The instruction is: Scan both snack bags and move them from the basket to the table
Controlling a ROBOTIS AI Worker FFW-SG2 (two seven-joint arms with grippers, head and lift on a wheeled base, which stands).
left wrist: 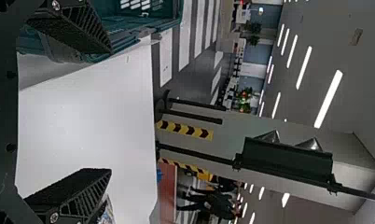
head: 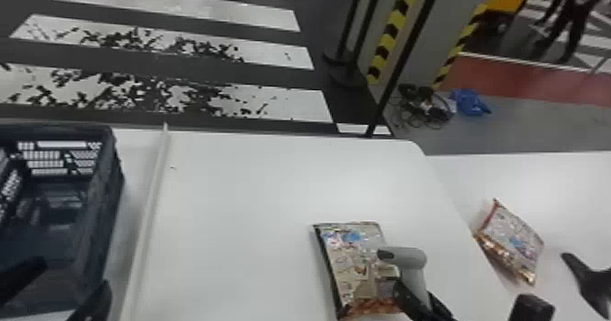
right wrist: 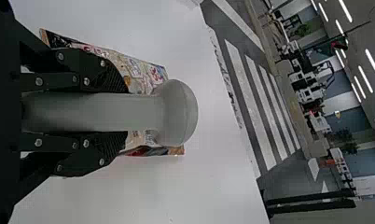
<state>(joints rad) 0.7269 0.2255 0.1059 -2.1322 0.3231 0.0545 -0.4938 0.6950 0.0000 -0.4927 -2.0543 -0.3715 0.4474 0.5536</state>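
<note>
Making out no words, brands or numbers anywhere. Showing small print on the snack bag (head: pixel 350 270) lying on the white table (head: pixel 236 197), and more on the other snack bag (head: pixel 513 233) farther to the right, both being too small to read. As for signs, running in yellow and black chevrons down one warning strip (head: pixel 392 36) on the grey pillar (head: pixel 448 29), repeating in a second strip (head: pixel 461 45), and crossing the dark floor (head: pixel 159 61) in white crosswalk bars (head: pixel 182 8).

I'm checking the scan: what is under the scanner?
A snack bag, lying on the table. In the head view, the scanner and the right claw cover part of its right edge, so that stretch can't be seen.
</note>
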